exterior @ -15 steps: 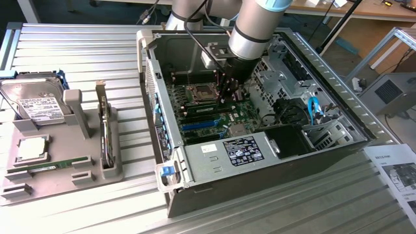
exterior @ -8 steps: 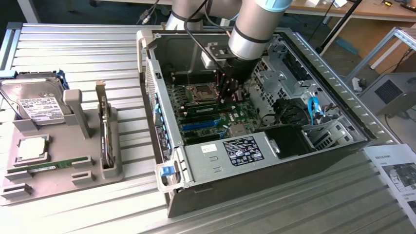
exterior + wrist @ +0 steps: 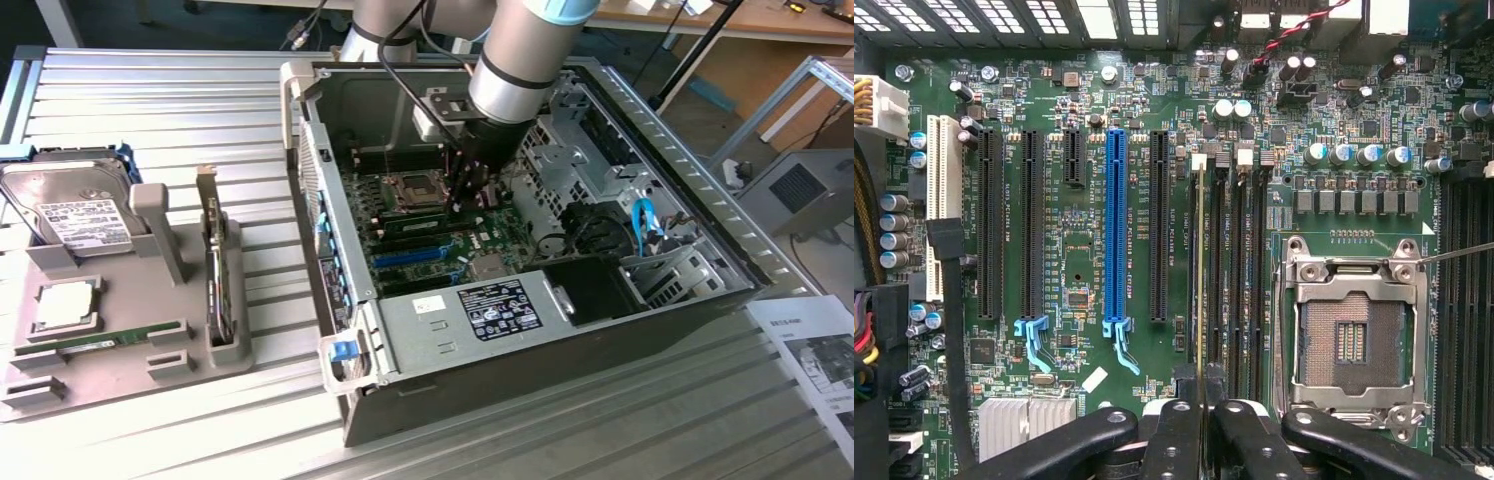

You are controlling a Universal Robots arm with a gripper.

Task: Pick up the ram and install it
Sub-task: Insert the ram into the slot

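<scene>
My jaws are clenched on the ram [image 3: 1201, 280]. It runs away from them edge-on as a thin pale line, so the pick-up is done. The stick is lined up along the first memory slot [image 3: 1194, 300], the one closest to the expansion slots, and its far end reaches the white latch [image 3: 1199, 160]. I cannot tell whether its lower edge has entered the slot or hangs just above it, so I judge the seating unfinished and no click-in shows.

Room is tight sideways. The empty memory slots [image 3: 1239, 280] lie just beside the ram on one side, and a black expansion slot [image 3: 1159, 230] runs parallel on the other. Nothing stands in either, so both flanks are low. The open CPU socket [image 3: 1354, 330] lies near, beyond the empty slots, with its bare contacts exposed. The blue slot [image 3: 1116, 230] lies further off. Past the latch stands a cluster of capacitors [image 3: 1232, 108].

In the exterior view my arm [image 3: 514, 70] drops through the open side of the computer case [image 3: 534, 390], with a drive cage [image 3: 587, 150] near it and free space above. Well apart, on the tabletop [image 3: 174, 100], a grey tray [image 3: 134, 370] carries a hard drive [image 3: 74, 215], an upright card [image 3: 214, 270] and another green stick [image 3: 100, 342] standing on its edge in holders.
</scene>
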